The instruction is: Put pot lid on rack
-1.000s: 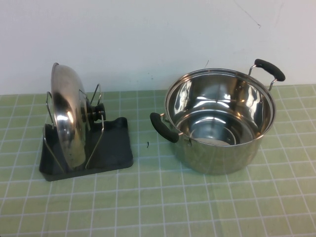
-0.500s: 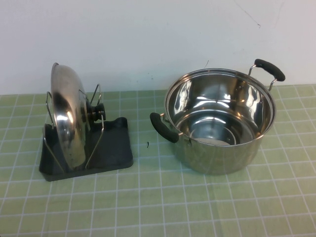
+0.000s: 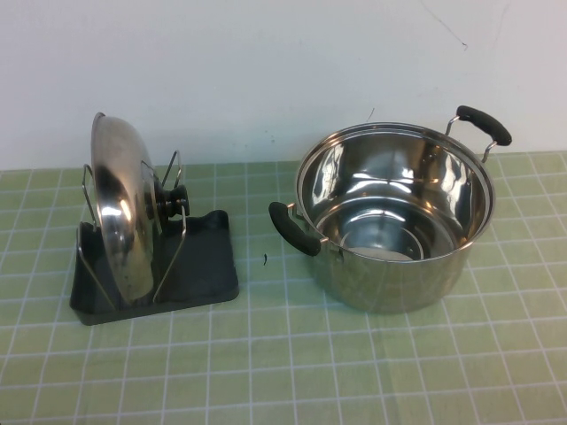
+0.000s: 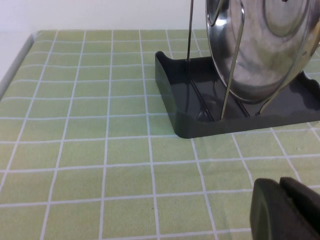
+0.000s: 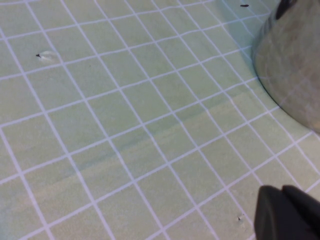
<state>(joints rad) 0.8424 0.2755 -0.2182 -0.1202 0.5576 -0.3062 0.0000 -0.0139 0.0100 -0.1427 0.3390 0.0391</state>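
One pot lid (image 3: 122, 208) racked, left pincer (image 4: 287, 210) near, right pincer (image 5: 287, 212) apart

Neither arm shows in the high view. The left gripper (image 4: 290, 210) appears only as dark fingertips at the corner of its wrist view, low over the table. The right gripper (image 5: 287, 212) likewise shows only dark fingertips at the corner of its own view.

No change is recorded between the earlier high views and the present one; nothing has shifted position.
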